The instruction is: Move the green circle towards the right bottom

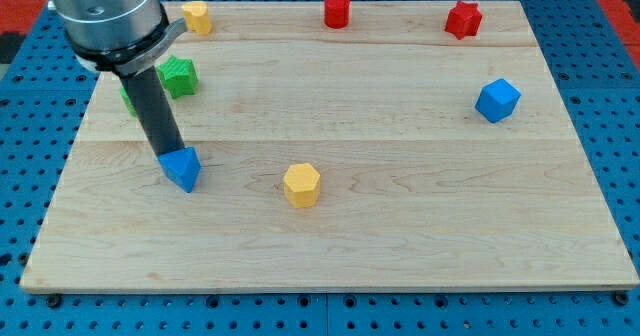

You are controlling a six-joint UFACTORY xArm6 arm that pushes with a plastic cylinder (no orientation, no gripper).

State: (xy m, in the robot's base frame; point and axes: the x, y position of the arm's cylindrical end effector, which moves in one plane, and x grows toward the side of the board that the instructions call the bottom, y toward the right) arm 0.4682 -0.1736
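A green block (128, 100), its shape unclear, shows only as a sliver at the view's left, mostly hidden behind my dark rod. A second green block, star-like (180, 76), sits just to its right. My tip (168, 158) is below both green blocks, at the upper left edge of a blue triangle (183, 168) and seems to touch it. The rod slants up to the arm's grey body at the view's top left.
A yellow hexagon (301, 185) lies near the middle bottom. A yellow block (197, 17), a red cylinder (337, 10) and a red star (463, 19) line the top edge. A blue block (497, 100) sits at the right. The wooden board (420, 246) lies on a blue pegboard.
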